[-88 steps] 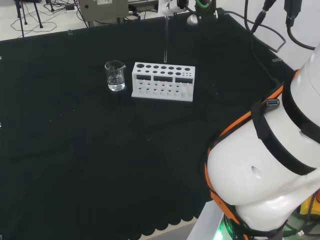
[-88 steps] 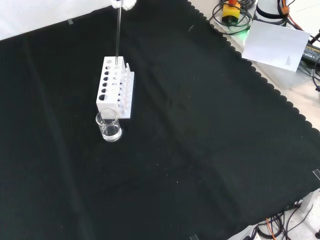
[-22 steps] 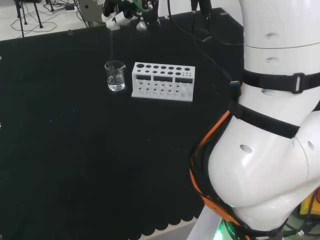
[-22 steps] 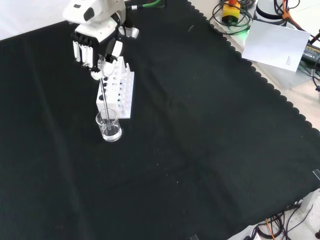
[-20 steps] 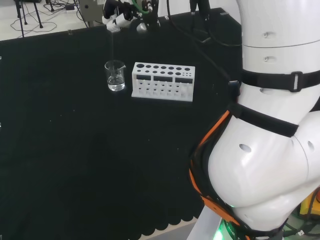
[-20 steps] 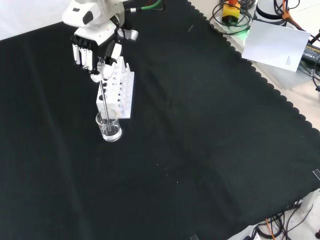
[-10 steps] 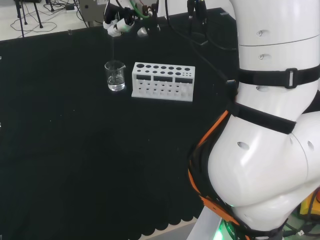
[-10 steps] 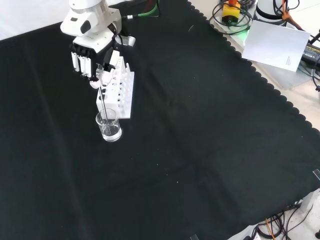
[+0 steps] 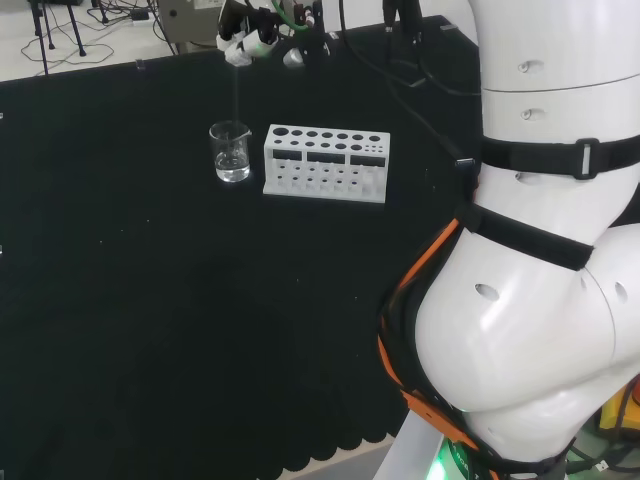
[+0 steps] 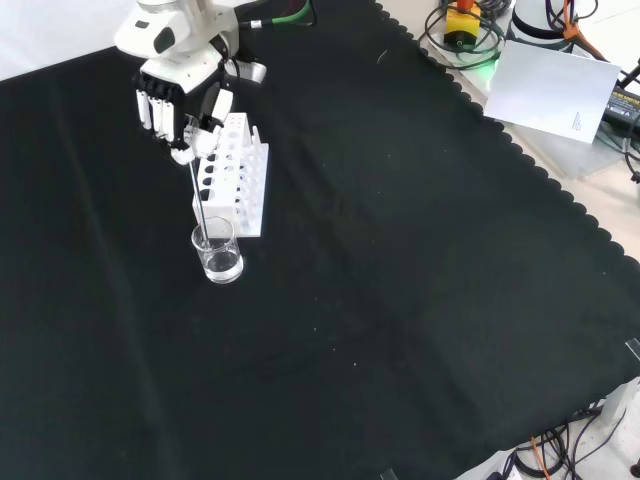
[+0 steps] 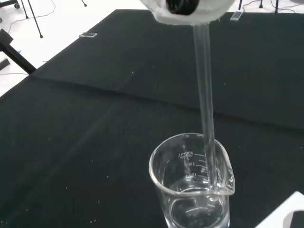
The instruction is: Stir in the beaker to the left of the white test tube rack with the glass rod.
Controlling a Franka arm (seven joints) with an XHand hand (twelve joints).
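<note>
One beaker (image 10: 218,252), one glass rod (image 10: 197,195)

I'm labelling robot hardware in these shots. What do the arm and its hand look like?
The arm is glossy white, built of rounded bulbous links, with black straps buckled around them and orange trim along the seams. Black cables run along it, and green tubing loops near the wrist. The hand has a white shell, black and white segmented fingers and pale fingertips.

Black cloth (image 10: 400,300), scalloped along its edge, over the tabletop. White test tube rack (image 10: 236,172). Clear beaker (image 10: 218,252) with pale printed markings, holding apparently colourless liquid. Clear glass rod (image 10: 197,196). Black and white robot hand (image 10: 175,85).
</note>
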